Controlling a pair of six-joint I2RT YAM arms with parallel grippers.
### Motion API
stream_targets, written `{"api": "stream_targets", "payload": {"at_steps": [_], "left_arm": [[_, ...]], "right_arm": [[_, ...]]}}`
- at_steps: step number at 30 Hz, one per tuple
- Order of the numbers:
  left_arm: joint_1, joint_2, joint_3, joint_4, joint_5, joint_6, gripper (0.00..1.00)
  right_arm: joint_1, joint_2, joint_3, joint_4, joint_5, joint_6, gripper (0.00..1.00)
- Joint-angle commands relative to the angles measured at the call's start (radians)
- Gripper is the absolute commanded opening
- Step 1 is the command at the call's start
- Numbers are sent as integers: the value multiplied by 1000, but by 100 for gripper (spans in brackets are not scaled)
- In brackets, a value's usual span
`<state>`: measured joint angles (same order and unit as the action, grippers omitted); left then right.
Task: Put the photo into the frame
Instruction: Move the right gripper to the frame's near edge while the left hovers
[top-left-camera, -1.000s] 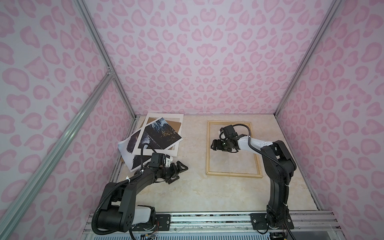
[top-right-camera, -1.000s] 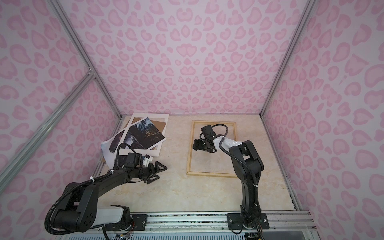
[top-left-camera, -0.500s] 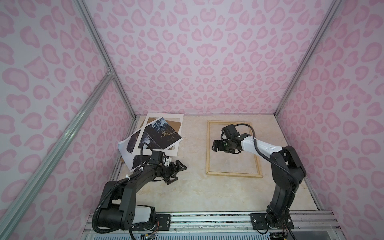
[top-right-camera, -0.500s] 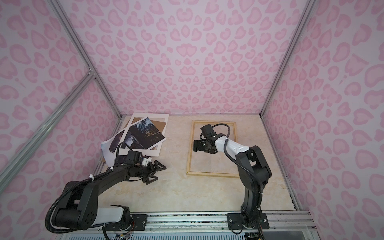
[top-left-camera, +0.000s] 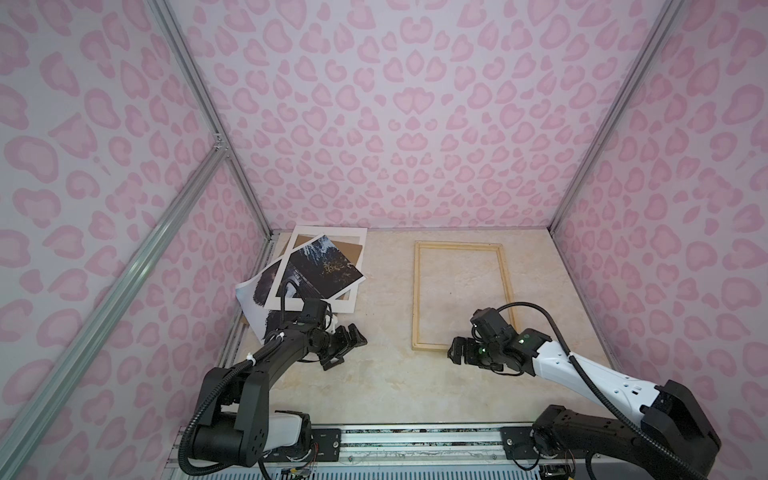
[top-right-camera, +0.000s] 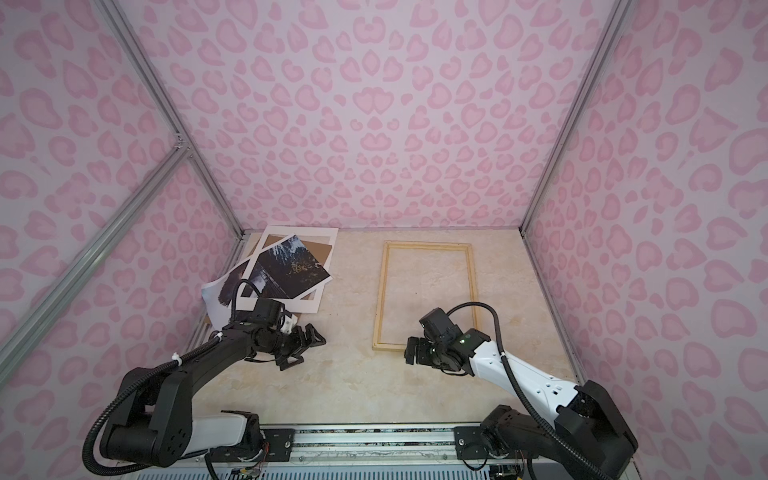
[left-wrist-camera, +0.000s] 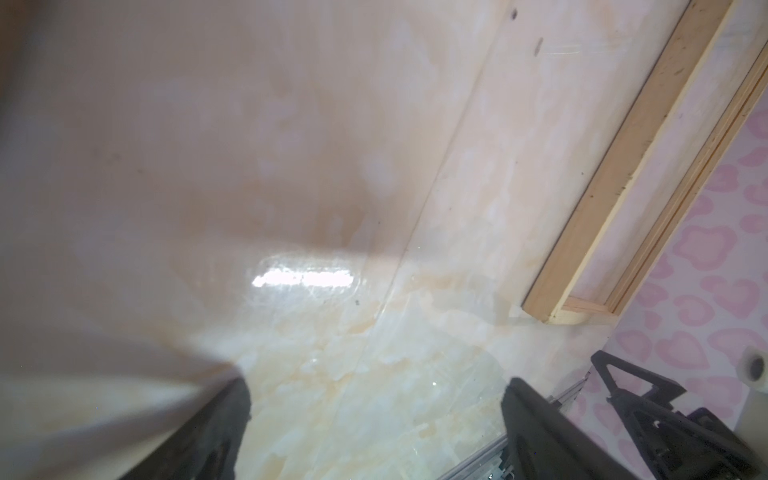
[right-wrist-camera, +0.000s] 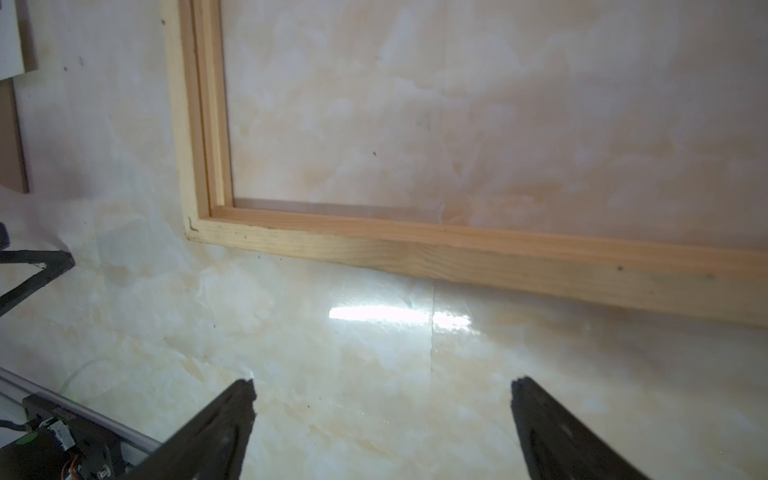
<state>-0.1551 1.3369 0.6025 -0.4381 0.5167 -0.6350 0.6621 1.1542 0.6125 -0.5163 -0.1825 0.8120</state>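
1. In both top views, the right claw (top-left-camera: 455, 355) has backed off the frame (top-left-camera: 419, 291) to its near edge, spread and empty. The photo (top-left-camera: 322, 270) lies well left of the frame, unheld.
2. Left wrist: the left claw (left-wrist-camera: 374, 415) is spread over bare counter (left-wrist-camera: 332, 166).
3. Right wrist: the frame is clear, so fetching the photo is likely next.

Quick tally: 1 wood frame (top-left-camera: 417, 291), 1 white mat board (top-left-camera: 332, 231), 1 brown backing board (top-left-camera: 351, 249). Dark prints x2: photo (top-left-camera: 324, 266) on top, second print (top-left-camera: 249, 295) underneath. Grippers x2: left gripper (top-left-camera: 347, 347), right gripper (top-left-camera: 454, 354).
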Motion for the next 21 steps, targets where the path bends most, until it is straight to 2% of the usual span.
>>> {"api": "stream_targets", "payload": {"at_steps": [1, 5, 12, 16, 18, 21], "left_arm": [[-7, 9, 5, -8, -9, 9, 97], [-9, 18, 6, -1, -15, 5, 98], [-13, 31, 4, 3, -24, -5, 98], [-78, -94, 83, -97, -152, 15, 97], [-127, -122, 114, -99, -154, 6, 97], [-202, -76, 122, -42, -123, -35, 97]], "right_arm": [[19, -14, -62, 57, 13, 108, 98], [6, 66, -65, 120, 4, 95, 98], [-46, 221, 38, 185, -15, 50, 98], [-51, 255, 79, 180, -7, 47, 99], [-55, 265, 76, 189, -17, 51, 98], [-62, 272, 65, 197, -19, 53, 98]]}}
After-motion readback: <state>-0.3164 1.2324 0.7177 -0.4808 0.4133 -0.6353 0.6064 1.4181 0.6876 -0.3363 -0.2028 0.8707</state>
